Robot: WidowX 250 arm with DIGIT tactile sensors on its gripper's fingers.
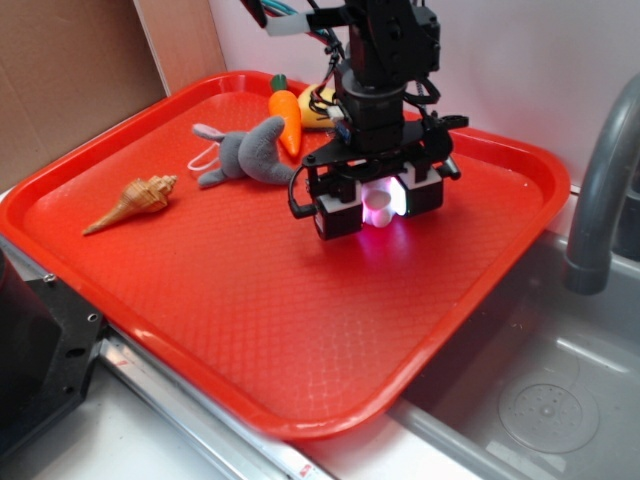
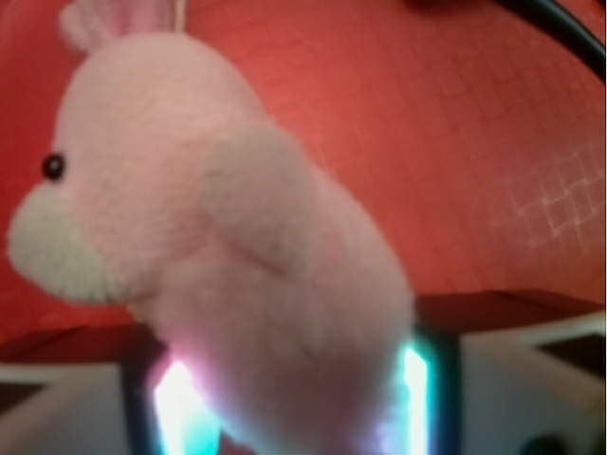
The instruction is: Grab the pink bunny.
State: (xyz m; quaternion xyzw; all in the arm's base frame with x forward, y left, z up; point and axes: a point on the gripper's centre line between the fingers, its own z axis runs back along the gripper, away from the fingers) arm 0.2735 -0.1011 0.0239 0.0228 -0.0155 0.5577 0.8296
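gripper (image 1: 378, 208): I see it raised above the tray, fingers closed on the bunny; finger pads barely visible from the wrist view, only glowing strips at the bottom edge
bunny (image 2: 218, 246): held between the fingers, clear of the tray floor as far as I can tell; on the exterior view (image 1: 380, 203) I only get a small pale pink patch, washed out by the gripper light
bunny detail: wrist view fills with it, blurred; one black eye, whitish muzzle, ears cut off at the top edge, lower body visible between the fingers
tray (image 1: 180, 290): red, near corner fully in the frame
grey plush (image 1: 243, 153): lying at the back of the tray, close to the gripper
carrot (image 1: 286, 118): just behind the plush
yellow item (image 1: 318, 108): mostly hidden behind the arm, can't identify
shell (image 1: 134, 201): left side of tray
sink (image 1: 540, 390): right of tray, faucet (image 1: 600, 180) partly cut off
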